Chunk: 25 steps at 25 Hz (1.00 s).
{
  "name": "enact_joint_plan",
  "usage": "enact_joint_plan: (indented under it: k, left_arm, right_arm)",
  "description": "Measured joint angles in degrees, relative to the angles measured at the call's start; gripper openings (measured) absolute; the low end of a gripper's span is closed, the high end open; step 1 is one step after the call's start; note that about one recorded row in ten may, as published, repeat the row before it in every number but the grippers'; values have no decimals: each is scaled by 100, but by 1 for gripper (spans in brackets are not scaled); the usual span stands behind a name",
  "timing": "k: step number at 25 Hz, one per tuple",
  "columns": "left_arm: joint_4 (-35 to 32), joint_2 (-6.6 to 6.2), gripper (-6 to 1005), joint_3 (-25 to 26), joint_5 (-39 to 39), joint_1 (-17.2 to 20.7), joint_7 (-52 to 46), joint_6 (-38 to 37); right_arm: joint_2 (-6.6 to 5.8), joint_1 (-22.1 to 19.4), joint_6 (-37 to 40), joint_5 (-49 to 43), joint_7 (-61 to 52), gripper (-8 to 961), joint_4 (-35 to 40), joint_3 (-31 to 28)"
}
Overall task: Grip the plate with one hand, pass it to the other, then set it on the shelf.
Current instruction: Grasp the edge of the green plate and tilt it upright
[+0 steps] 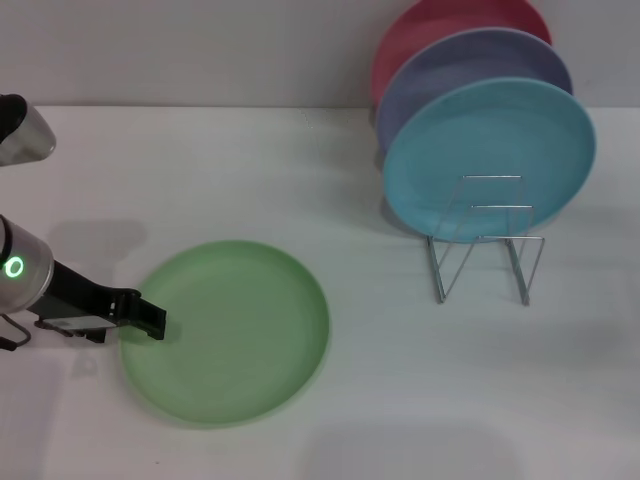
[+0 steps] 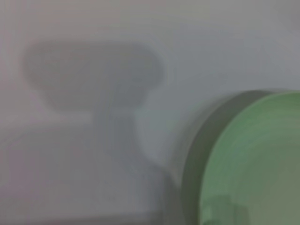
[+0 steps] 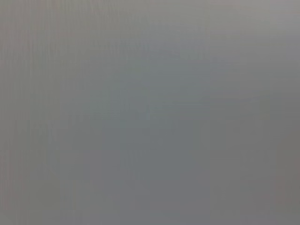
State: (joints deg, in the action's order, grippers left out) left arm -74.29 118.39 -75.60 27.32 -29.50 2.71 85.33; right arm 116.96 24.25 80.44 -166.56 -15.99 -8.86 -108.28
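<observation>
We see the light green plate point(image 1: 235, 335) lying flat on the white desk point(image 1: 450, 400), near left. The left gripper point(image 1: 150, 320) sits at its left rim; its fingers are part open. The wire rack point(image 1: 485, 245) stands far right, well apart.

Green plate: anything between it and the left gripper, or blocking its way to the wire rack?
Nothing visible. The left gripper is already at the green plate's left rim. The table between plate and wire rack is bare, and the rack's front loops are free; the blue plate stands behind them.
</observation>
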Motion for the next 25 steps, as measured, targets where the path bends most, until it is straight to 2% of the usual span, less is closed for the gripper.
enact_joint_plan:
  k: [15,25]
  left_arm:
    - [181,-18,597,-25,1,-56,39,-123]
    - [257,-18,516,-34,-17,-112,98,-141]
  right_arm:
    - [2,1,-3,-2,0,671,-2,0]
    - [2,-6,24,-8,0,672,-2,0]
